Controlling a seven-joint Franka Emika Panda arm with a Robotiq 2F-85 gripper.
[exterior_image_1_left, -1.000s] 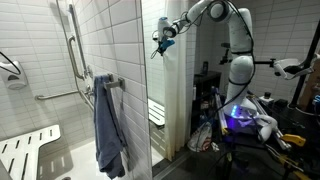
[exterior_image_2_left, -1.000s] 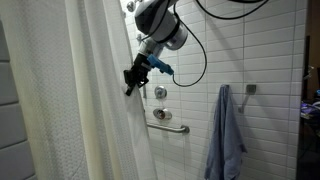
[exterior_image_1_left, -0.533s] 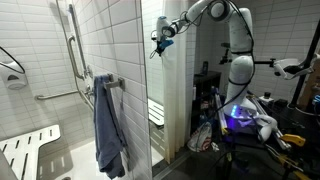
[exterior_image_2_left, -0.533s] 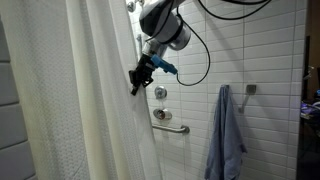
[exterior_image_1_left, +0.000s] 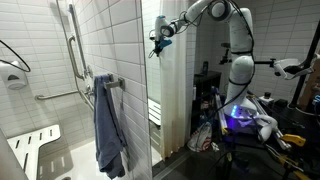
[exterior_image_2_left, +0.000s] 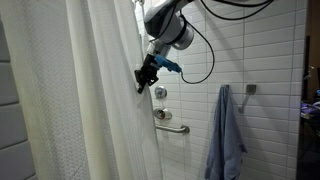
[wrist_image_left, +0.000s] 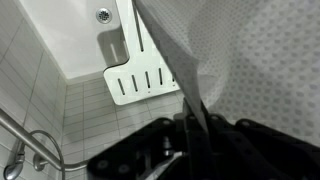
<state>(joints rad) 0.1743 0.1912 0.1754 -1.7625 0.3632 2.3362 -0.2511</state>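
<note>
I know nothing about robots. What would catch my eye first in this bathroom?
A white robot arm reaches up high into the shower, its jaws pinched shut on the edge of the pale shower curtain. Off to the side, a blue towel hangs against the white tiled wall.

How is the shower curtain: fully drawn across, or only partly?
Partly drawn. In an exterior view the shower curtain covers one side only; the grab bar and towel show uncovered. The pincer is shut on its edge.
</note>
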